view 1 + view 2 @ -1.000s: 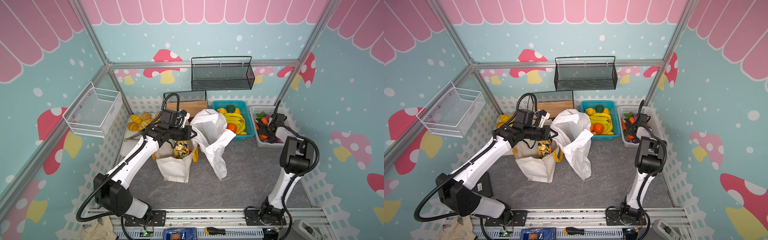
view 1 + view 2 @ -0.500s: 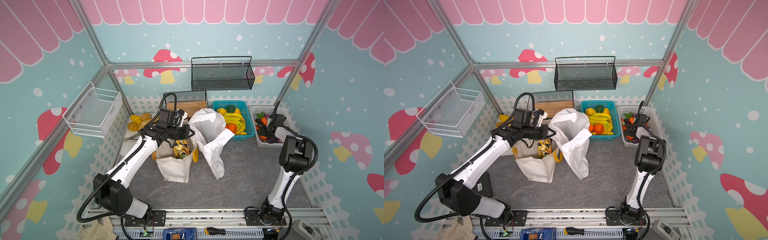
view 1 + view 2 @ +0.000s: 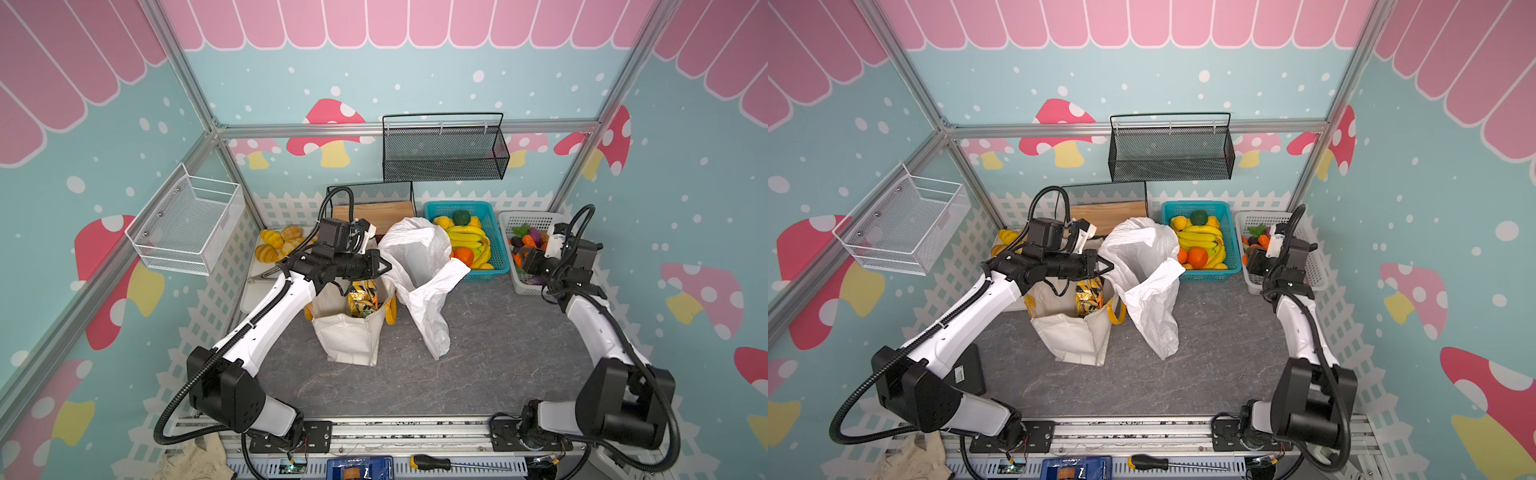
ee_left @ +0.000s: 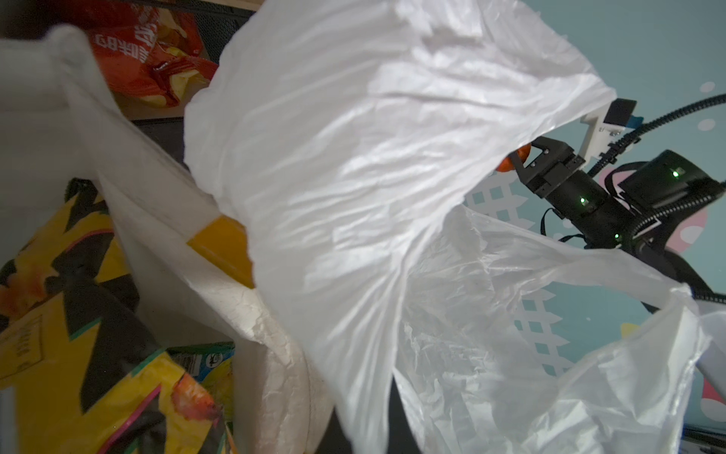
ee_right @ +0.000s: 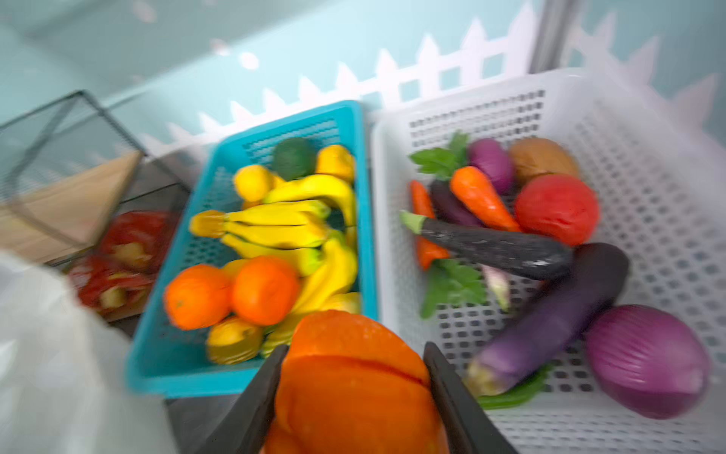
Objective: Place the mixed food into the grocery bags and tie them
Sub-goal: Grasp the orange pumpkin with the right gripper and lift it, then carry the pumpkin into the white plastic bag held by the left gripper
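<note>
the orange pumpkin (image 5: 345,393) is gripped between the two dark fingers of the right tool (image 5: 356,348), seen against the meeting edges of the blue basket (image 5: 345,114) of fruit and the white basket (image 5: 628,118) of toy vegetables; only the right wrist view shows this grip plainly. the left tool (image 3: 384,266) is clenched on the rim of the white plastic bag (image 3: 415,257), holding its mouth up against the canvas tote (image 3: 353,336), which holds gold-black snack packets (image 3: 360,297), and the left wrist view alone adds a green-edged packet (image 4: 200,353) low in the tote. both bags stand mid-way on the grey marbled bench (image 3: 498,353), ringed by white picket trim and teal mushroom walls.
</note>
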You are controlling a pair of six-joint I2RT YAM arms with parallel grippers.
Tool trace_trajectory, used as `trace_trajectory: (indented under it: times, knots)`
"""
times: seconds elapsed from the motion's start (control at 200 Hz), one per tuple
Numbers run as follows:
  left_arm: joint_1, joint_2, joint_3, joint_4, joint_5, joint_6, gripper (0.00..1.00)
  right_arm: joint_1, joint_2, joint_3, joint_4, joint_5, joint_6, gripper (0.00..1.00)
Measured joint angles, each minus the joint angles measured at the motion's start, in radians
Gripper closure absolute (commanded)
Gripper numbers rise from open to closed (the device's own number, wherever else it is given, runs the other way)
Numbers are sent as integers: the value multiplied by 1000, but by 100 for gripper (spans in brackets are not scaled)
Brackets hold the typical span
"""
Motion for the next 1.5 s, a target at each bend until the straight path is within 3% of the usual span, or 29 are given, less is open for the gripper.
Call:
trace_trajectory:
  times: [0.18,0.365,0.961,1.501]
  knots:
    - [0,13,-6,27,50,-13,100,202,-95,-15,42,-158,-1,68]
    - [1,13,-6,44,78,-15,100,306,-26,32,74,-272,-15,68]
    - [1,13,-6,60,114,-14,100,377,276,214,210,-556,-95,67]
    - [1,13,-7,60,117,-7,100,450,412,349,155,-560,-328,65]
